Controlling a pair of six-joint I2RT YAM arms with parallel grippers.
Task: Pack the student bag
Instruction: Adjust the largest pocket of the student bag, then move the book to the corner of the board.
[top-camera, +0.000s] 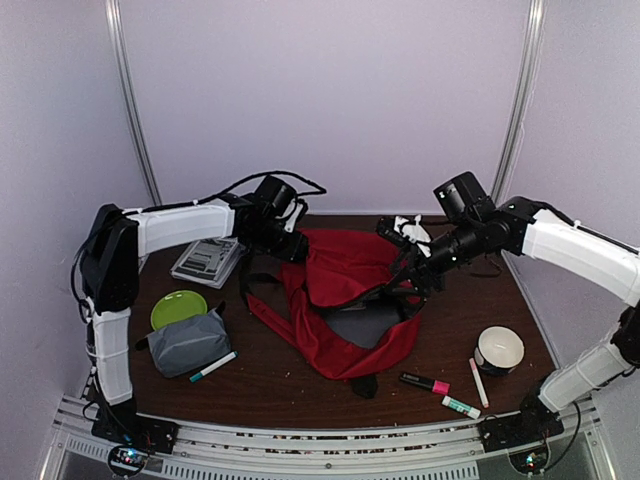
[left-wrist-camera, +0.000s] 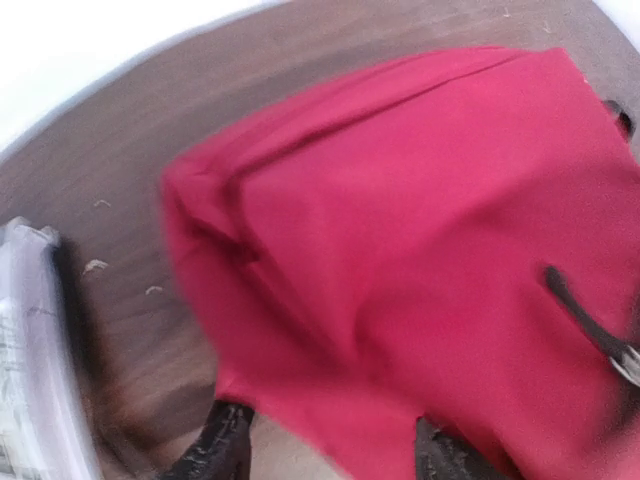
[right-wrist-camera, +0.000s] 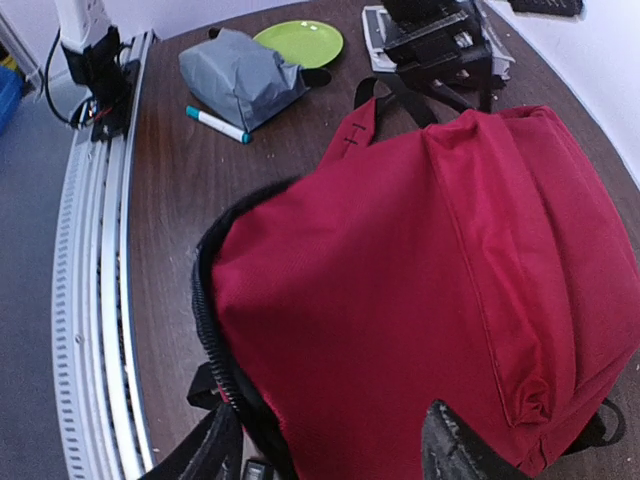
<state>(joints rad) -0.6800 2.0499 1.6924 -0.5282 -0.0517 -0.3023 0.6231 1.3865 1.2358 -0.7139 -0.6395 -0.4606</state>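
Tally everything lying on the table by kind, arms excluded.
Backpack: 1
Pouch: 1
Plate: 1
Flat grey item: 1
Cup: 1
Markers: 4
Total: 9

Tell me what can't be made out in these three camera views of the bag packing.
- Inside of the student bag: both wrist views, its own red fabric covers it.
- Print on the flat grey item behind the green plate: too small from above; blurred and cut by the edge in the left wrist view.
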